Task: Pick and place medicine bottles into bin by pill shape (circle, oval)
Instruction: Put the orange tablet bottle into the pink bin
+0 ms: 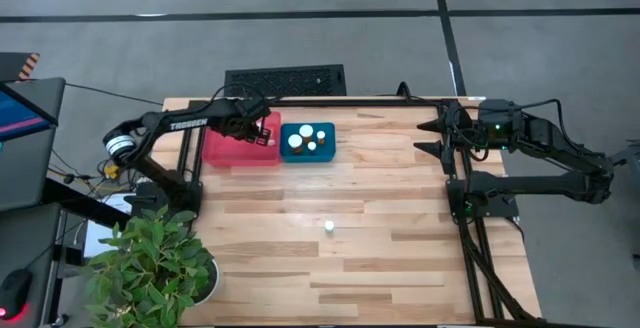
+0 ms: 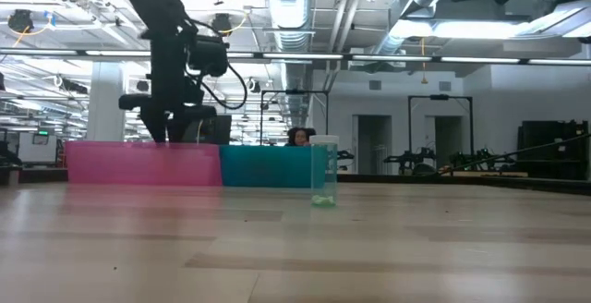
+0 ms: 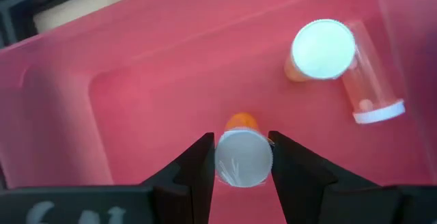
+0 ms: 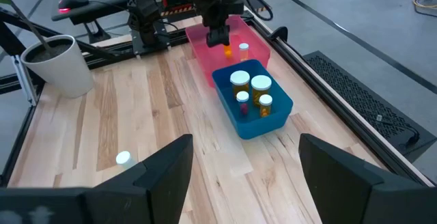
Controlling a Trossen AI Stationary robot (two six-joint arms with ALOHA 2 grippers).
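Overhead view: the left claw [image 1: 268,131] sits over the pink bin [image 1: 225,148] in the upper left-centre of the frame, with the blue bin [image 1: 307,155] touching that bin's right side. The left claw is clamped on a white-capped orange bottle [image 3: 243,157], seen in the left wrist view at bottom centre between the two dark fingers [image 3: 198,166], above the pink floor. Two further bottles lie in the pink bin at the upper right of that view: one orange-bodied with a wide white cap [image 3: 323,49] facing the camera, and one clear bottle [image 3: 369,80] on its side, touching it. The blue bin holds four white-capped bottles [image 4: 251,91], standing upright near the centre of the right wrist view. A single bottle [image 1: 328,226] stands alone on the tabletop [image 1: 400,258] at the lower centre of the overhead frame, well apart from both bins. The right claw [image 1: 432,136] waits at the upper right of the tabletop, its fingers spread apart and holding nothing. A potted plant [image 1: 150,263] occupies the lower left corner.
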